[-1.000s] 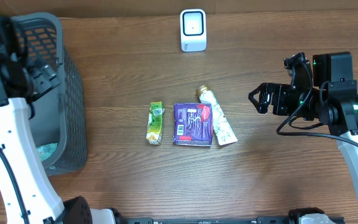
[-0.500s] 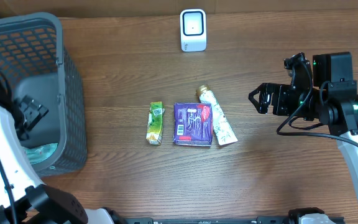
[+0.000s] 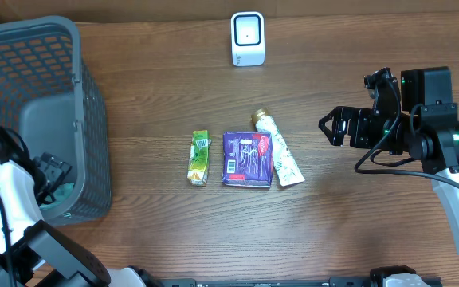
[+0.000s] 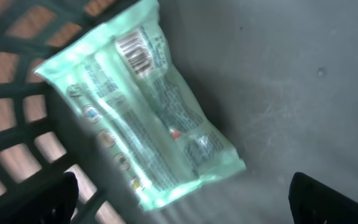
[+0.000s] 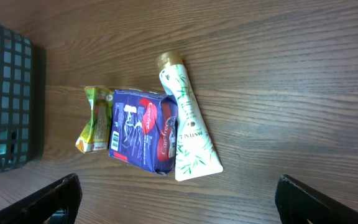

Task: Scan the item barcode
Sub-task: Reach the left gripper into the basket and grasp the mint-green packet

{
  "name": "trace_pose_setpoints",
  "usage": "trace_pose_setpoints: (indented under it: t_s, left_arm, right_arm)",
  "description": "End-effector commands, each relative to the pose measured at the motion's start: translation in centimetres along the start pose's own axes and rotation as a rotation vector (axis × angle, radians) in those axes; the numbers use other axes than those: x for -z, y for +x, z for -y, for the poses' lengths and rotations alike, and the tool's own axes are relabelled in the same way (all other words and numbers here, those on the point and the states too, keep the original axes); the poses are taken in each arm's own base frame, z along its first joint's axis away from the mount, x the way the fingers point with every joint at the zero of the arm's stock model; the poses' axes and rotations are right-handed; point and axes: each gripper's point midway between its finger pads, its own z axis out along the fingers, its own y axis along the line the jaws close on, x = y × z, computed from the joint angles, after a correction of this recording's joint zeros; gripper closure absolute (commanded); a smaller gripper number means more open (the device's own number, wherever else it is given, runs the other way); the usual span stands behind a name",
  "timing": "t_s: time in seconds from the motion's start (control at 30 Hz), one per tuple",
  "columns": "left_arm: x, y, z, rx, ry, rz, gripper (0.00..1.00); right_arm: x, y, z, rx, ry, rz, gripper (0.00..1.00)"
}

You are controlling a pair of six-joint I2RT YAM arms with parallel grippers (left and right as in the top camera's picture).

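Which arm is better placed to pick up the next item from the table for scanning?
Likely right. The right gripper, open, faces the purple pack, white tube and green sachet; the left gripper is down inside the basket, over a pale green packet.

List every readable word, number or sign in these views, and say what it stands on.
No text reads clearly.
white tube: dark capitals along its side, too small to read.
purple pack: red cursive logo, blurred.
green carton: print too small to read.
mint packet: a barcode and fine print, blurred.
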Motion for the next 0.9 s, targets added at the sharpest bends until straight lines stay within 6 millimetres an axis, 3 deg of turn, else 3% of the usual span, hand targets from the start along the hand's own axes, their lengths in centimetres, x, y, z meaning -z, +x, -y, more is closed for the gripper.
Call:
trace_pose_setpoints:
  t_s: [0.0,0.23,0.63,0.73,0.87]
  left_arm:
    - [-1.5,1.4,-0.8,0.021,-0.031,-0.018,0.0]
    - [-3.2,2.4,-2.0,0.062,-0.089,0.002,0.0]
    - [-5.2,3.5,-2.1,0.081,-0.084,0.017,0.0]
    - [-5.6,3.8,-2.2,0.081,-0.084,0.017,0.07]
    - [-5.7,3.5,-2.0,0.084,-0.073,0.028,0.32]
  right_arm:
    - [0.3,-0.5,-0.4,0.012,-0.01,0.015,0.0]
    - [0.3,-0.5,-0.4,0.012,-0.01,0.015,0.0]
    - [0.3,-0.5,-0.4,0.012,-0.01,0.015,0.0]
    - [0.3,-0.5,-0.4,0.012,-0.01,0.015,0.0]
    - [0.3,-0.5,-0.4,0.012,-0.01,0.015,0.0]
